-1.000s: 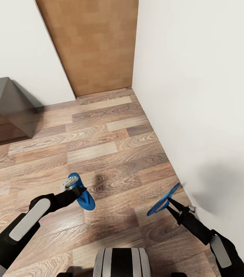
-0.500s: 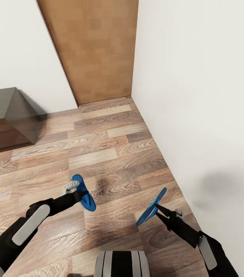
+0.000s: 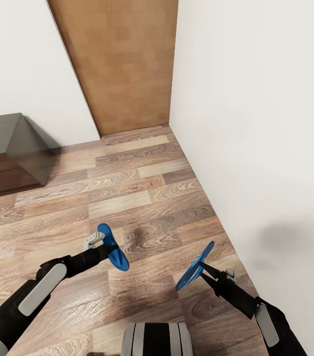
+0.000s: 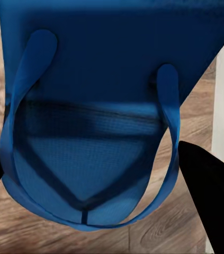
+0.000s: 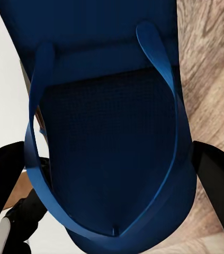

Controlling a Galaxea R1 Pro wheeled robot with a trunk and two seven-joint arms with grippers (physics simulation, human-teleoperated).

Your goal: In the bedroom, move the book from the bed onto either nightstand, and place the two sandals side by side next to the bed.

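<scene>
Each of my grippers holds a bright blue sandal above the wood-plank floor. My left gripper [image 3: 102, 253] is shut on one sandal [image 3: 113, 248], held on edge in the lower left of the head view. My right gripper [image 3: 202, 267] is shut on the other sandal [image 3: 195, 266], which tilts up toward the white wall. The left wrist view looks onto the first sandal [image 4: 98, 116] and its Y-strap between dark fingers [image 4: 209, 185]. The right wrist view looks onto the second sandal [image 5: 112, 121] the same way. Book, bed and nightstands are out of view.
A plain brown door [image 3: 122, 64] stands ahead in the room corner. A white wall [image 3: 260, 123] runs close along my right side. A low dark bench [image 3: 6, 148] sits at the left by the far wall. Open plank floor [image 3: 132, 193] lies ahead.
The view shifted slightly at first, then held still. My right gripper drew its sandal in from the wall. My left gripper moved its sandal a little to the right and forward.
</scene>
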